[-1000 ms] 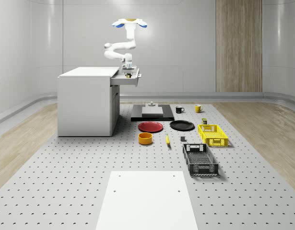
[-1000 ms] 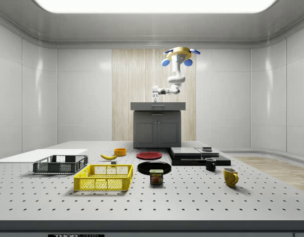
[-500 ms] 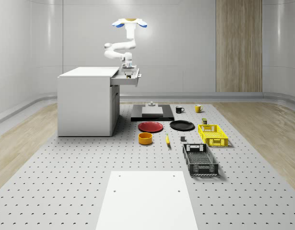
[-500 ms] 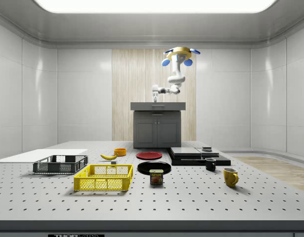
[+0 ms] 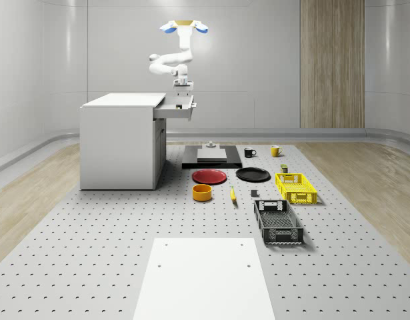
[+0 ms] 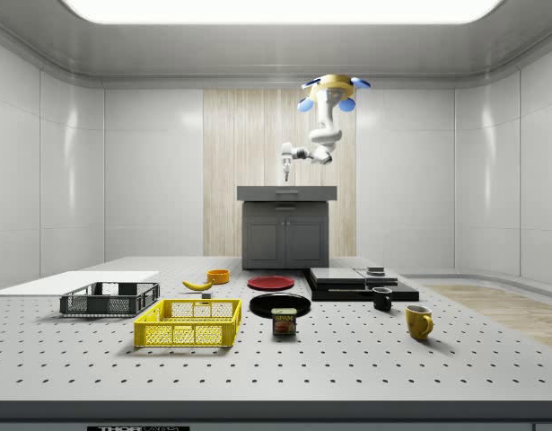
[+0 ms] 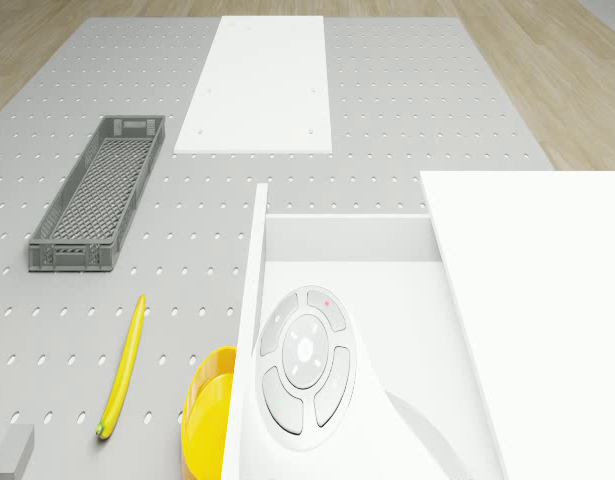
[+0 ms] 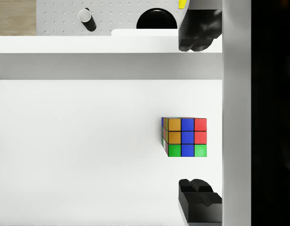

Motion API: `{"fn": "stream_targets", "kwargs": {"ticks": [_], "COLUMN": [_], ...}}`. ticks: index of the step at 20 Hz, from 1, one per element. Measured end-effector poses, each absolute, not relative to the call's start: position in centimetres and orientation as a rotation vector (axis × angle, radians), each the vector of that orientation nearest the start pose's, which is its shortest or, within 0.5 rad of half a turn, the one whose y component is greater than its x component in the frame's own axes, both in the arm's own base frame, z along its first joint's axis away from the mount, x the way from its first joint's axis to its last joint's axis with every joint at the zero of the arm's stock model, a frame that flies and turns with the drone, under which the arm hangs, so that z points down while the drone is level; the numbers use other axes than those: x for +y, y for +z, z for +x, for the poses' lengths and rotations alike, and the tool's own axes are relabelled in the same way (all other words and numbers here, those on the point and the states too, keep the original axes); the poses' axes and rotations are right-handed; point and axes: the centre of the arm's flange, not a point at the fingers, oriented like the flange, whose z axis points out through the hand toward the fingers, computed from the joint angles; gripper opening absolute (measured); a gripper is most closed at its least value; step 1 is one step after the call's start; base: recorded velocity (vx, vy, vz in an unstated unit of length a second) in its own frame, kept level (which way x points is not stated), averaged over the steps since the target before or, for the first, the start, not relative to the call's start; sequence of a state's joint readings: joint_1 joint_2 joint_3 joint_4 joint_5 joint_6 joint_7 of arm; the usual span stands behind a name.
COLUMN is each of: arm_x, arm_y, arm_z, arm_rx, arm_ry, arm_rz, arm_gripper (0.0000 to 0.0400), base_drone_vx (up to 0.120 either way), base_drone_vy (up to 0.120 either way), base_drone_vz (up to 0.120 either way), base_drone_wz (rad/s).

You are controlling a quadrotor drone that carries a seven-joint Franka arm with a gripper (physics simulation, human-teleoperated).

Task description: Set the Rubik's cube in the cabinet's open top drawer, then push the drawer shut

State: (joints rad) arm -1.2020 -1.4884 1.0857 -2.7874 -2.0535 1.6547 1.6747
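Note:
The Rubik's cube [image 8: 185, 137] lies on the white floor of the open top drawer [image 8: 78, 150], close to one side wall. My gripper [image 8: 200, 115] hangs straight above the cube, open, with its black fingers [image 8: 199, 30] apart and nothing between them. In the whole-scene view the gripper [image 5: 183, 92] is a little above the drawer [image 5: 178, 108], which sticks out from the white cabinet [image 5: 121, 140]. The drone [image 5: 184, 27] hovers high over the drawer's outer end. In the side view the drone [image 6: 328, 90] hovers above the cabinet [image 6: 286, 229], with the gripper [image 6: 285, 178] just over its top.
On the table beyond the drawer lie a banana [image 7: 122, 370], a yellow bowl [image 7: 212, 410], a grey crate [image 7: 92, 190] and a white panel [image 7: 267, 80]. A red plate [image 5: 210, 176], black plate [image 5: 253, 175], yellow crate [image 5: 295, 187] and black platform [image 5: 211, 157] sit nearby.
The drone has risen and shifted slightly toward the whole-scene view's right. The gripper has lifted out of the drawer, and the cube stays on the drawer floor.

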Motion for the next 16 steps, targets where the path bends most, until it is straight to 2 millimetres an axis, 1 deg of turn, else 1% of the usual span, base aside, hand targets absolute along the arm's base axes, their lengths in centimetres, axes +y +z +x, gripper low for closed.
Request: {"fn": "stream_targets", "kwargs": {"ticks": [1,16], "arm_x": [0.01,0.01], "arm_y": [57.45,57.28], "arm_z": [30.68,30.68], "arm_rx": [-0.002,-0.002], "arm_ry": [0.786,0.786], "arm_rz": [0.0,0.0], "arm_gripper": [0.04,0.04], "base_drone_vx": [-0.12,-0.003], "base_drone_vy": [0.12,0.12], "base_drone_vz": [0.0,0.0], "base_drone_wz": [0.0,0.0]}}
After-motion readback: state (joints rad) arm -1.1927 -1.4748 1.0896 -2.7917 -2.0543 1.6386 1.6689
